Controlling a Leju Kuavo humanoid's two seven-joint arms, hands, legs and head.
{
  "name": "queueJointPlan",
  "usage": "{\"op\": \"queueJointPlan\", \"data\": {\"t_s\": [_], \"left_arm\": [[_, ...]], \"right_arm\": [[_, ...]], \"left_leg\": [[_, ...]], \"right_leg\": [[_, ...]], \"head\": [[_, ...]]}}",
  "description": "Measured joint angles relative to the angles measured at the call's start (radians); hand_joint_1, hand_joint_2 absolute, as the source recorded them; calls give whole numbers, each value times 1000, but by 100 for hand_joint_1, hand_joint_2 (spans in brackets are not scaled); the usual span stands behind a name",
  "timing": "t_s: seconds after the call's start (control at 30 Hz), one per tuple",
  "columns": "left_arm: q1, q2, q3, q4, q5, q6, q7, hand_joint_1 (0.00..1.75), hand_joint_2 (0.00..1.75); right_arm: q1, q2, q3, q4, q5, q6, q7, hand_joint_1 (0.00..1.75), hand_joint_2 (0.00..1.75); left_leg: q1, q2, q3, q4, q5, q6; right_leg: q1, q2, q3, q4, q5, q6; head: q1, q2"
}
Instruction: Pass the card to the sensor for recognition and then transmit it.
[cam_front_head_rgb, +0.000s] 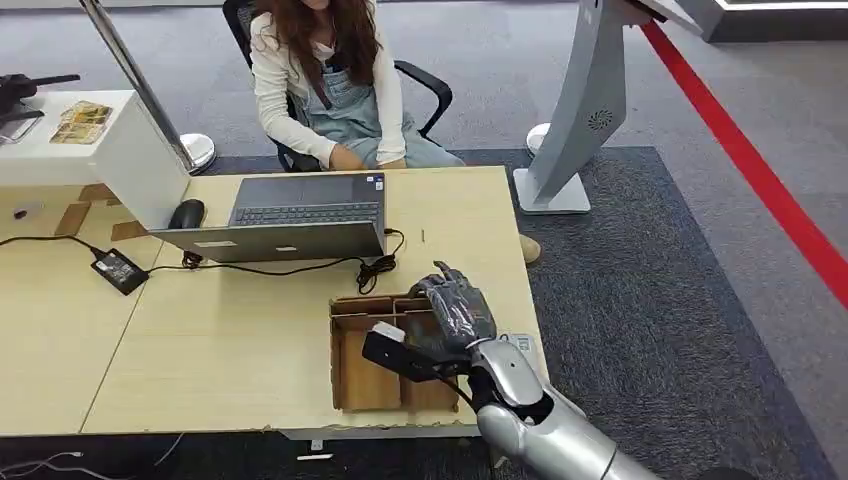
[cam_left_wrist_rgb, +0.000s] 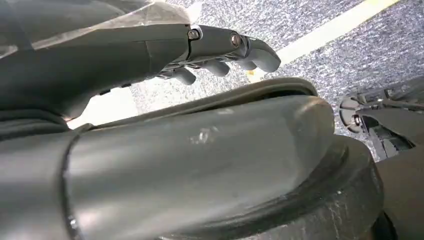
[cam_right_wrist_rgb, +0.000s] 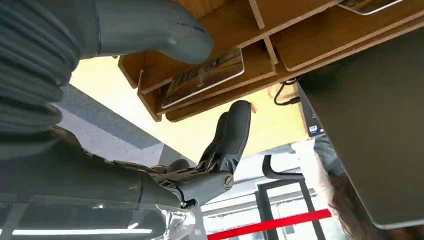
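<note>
One card (cam_right_wrist_rgb: 202, 75) stands upright in a compartment of the cardboard tray (cam_front_head_rgb: 350, 385), directly under the right hand (cam_front_head_rgb: 455, 310). This hand hovers spread, thumb and fingers flanking the card's long axis, holding nothing. The left hand (cam_left_wrist_rgb: 220, 50), fingers open, holding nothing, hangs well apart over carpet.

1. Laptop (cam_front_head_rgb: 300, 215): one, open on the tabletop (cam_front_head_rgb: 220, 340).
2. Wooden divided tray (cam_front_head_rgb: 352, 380): one, near the tabletop's front edge.
3. Cards: two counted in the right wrist view, one card (cam_right_wrist_rgb: 202, 77) standing in a tray compartment, a second card (cam_right_wrist_rgb: 367, 4) at the frame edge in another compartment.
4. Computer mouse (cam_front_head_rgb: 186, 213): one, just beside the laptop.
5. Power adapter (cam_front_head_rgb: 119, 270): one, black, with cable.
6. Robot hands: two, right hand (cam_front_head_rgb: 455, 312) and left hand (cam_left_wrist_rgb: 150, 50).
7. Persons: one person (cam_front_head_rgb: 330, 85), seated on one office chair (cam_front_head_rgb: 425, 90).
8. Kiosk stand (cam_front_head_rgb: 585, 110): one, on the floor.
</note>
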Motion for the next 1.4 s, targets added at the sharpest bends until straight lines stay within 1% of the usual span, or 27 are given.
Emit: {"op": "queueJointPlan", "data": {"t_s": [0.03, 0.2, 0.43, 0.47, 0.5, 0.53, 0.57, 0.6, 0.63, 1.03, 1.4], "left_arm": [[0, 0, 0, 0, 0, 0, 0, 0, 0], [0, 0, 0, 0, 0, 0, 0, 0, 0], [0, 0, 0, 0, 2, 0, 0, 0, 0], [0, 0, 0, 0, 2, 0, 0, 0, 0], [0, 0, 0, 0, 2, 0, 0, 0, 0], [0, 0, 0, 0, 2, 0, 0, 0, 0], [0, 0, 0, 0, 2, 0, 0, 0, 0], [0, 0, 0, 0, 2, 0, 0, 0, 0], [0, -1, 0, 0, 1, 0, 1, 0, 0], [1, -7, -1, 0, -2, 2, 3, 0, 0], [1, -9, -1, 0, 3, 2, -8, 0, 0]], "right_arm": [[0, 0, 0, 0, 0, 0, 0, 80, 175], [0, 0, 0, 3, -1, 0, 0, 86, 175], [0, 0, 0, 8, -3, -3, 0, 87, 175], [0, 0, 0, 9, -3, -3, 0, 89, 175], [0, 0, 0, 10, -5, -4, 0, 96, 175], [0, 0, 0, 12, -6, -5, 0, 96, 175], [0, 0, 0, 12, -7, -6, 0, 138, 175], [0, 0, 0, 12, -8, -8, 0, 164, 175], [1, 0, 0, 13, -10, -8, 0, 175, 175], [1, 0, 1, 16, -12, -15, 0, 175, 175], [4, 0, 0, 16, -15, -31, 0, 175, 175]], "left_leg": [[0, 0, 0, 0, 0, 0], [0, 0, 0, 0, 0, 0], [0, 0, 0, 0, 0, 0], [0, 0, 0, 0, 0, 0], [0, 0, 0, 0, 0, 0], [0, 0, 0, 0, 0, 0], [0, 0, 0, 0, 0, 0], [0, 0, 0, 0, 0, 0], [0, 0, 0, 0, 0, 0], [0, 0, 0, 0, 0, 0], [0, 0, 0, 0, 0, 0]], "right_leg": [[0, 0, 0, 0, 0, 0], [0, 0, 0, 0, 0, 0], [0, 0, 0, 0, 0, 0], [0, 0, 0, 0, 0, 0], [0, 0, 0, 0, 0, 0], [0, 0, 0, 0, 0, 0], [0, 0, 0, 0, 0, 0], [0, 0, 0, 0, 0, 0], [0, 0, 0, 0, 0, 0], [0, 0, 0, 0, 0, 0], [0, 0, 0, 0, 0, 0]], "head": [[0, 0], [0, 0], [0, 0], [0, 0], [0, 0], [0, 0], [0, 0], [0, 0], [0, 0], [0, 0], [0, 0]]}}
